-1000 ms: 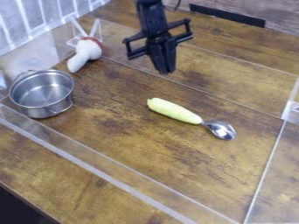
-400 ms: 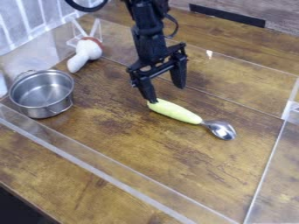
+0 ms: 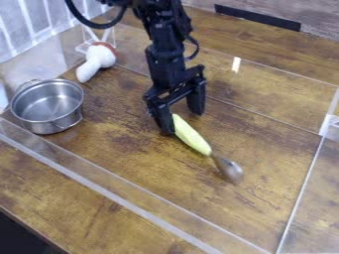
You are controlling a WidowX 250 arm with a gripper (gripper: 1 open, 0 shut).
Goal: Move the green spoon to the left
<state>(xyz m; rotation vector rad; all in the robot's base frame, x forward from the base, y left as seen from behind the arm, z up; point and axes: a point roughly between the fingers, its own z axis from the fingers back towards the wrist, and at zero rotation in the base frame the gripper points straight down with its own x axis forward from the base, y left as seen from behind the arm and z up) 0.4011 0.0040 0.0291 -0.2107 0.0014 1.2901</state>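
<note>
Gripper (image 3: 175,107) points down, jaws spread wide, straddling the top end of the green spoon (image 3: 195,138), nothing clamped. Spoon rests tilted on the wooden table (image 3: 119,149), bowl end toward 5 o'clock. Steel bowl (image 3: 48,104) at 9 o'clock. No readable markings.

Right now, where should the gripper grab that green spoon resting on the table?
Probably the thick yellow-green handle of the green spoon, from straight above, with the open gripper straddling its width. It is tilted, and the handle is bulkier than the small metal bowl end.
</note>
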